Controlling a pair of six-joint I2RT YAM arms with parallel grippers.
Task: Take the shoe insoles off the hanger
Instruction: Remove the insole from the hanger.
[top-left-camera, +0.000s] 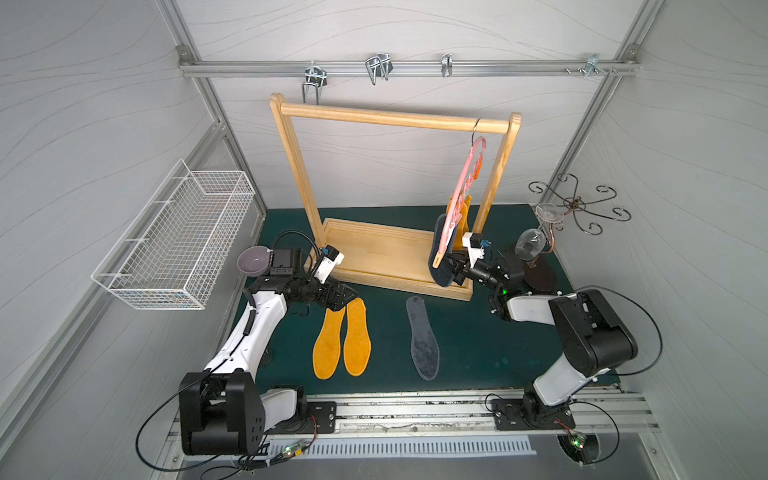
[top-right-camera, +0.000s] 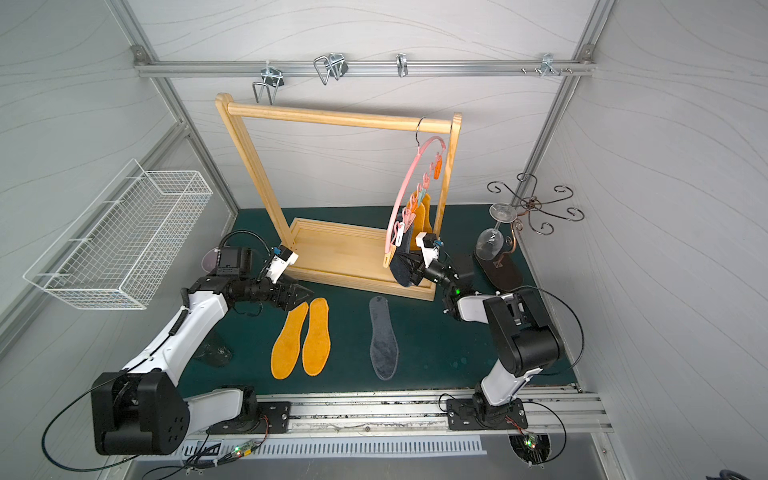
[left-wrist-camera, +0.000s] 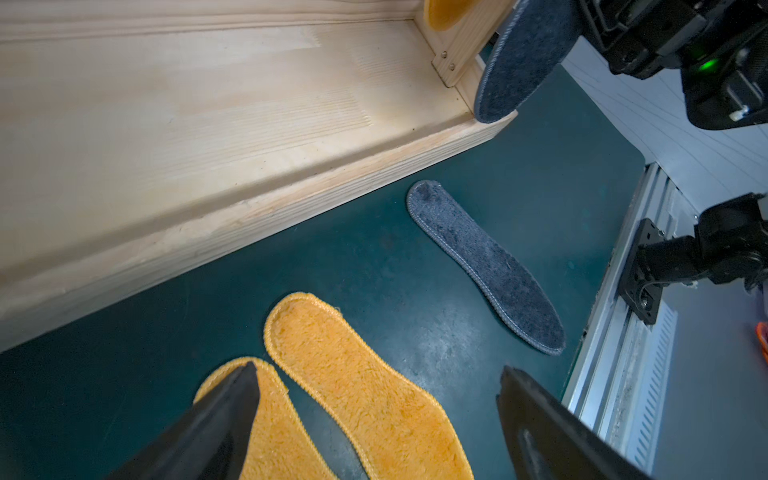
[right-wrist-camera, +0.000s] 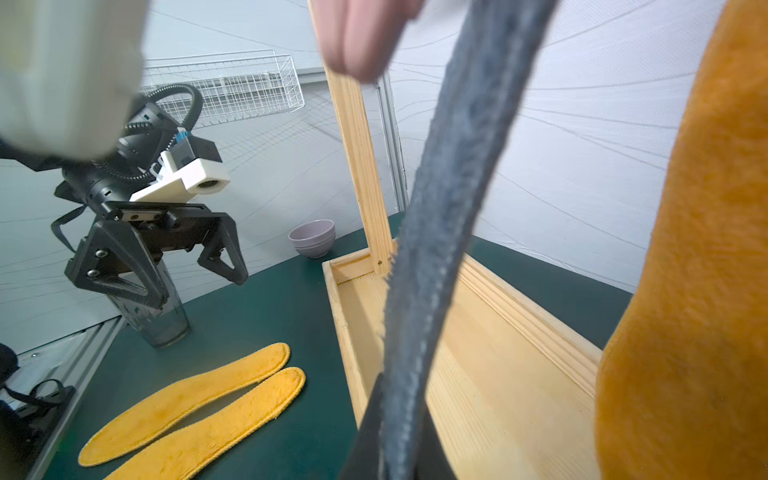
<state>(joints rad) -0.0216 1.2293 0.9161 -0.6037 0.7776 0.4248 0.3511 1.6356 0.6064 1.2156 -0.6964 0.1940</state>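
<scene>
Right gripper (right-wrist-camera: 399, 428) pinches hanging grey insole (right-wrist-camera: 449, 187), seemingly clipped to pink hanger (top-left-camera: 471, 176).

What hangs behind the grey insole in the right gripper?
An orange insole, hanging from the pink hanger. The grey insole and right gripper hide its lower part; whether a second hangs there is unclear.

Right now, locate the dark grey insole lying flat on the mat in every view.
Top view: grey insole on the mat, just robot-side of the wooden rack base.
Top view: grey insole, same place.
Left wrist: grey insole off the rack base's corner.
Right wrist: not in it.
Shared landmark: the rack base, in all four.
</scene>
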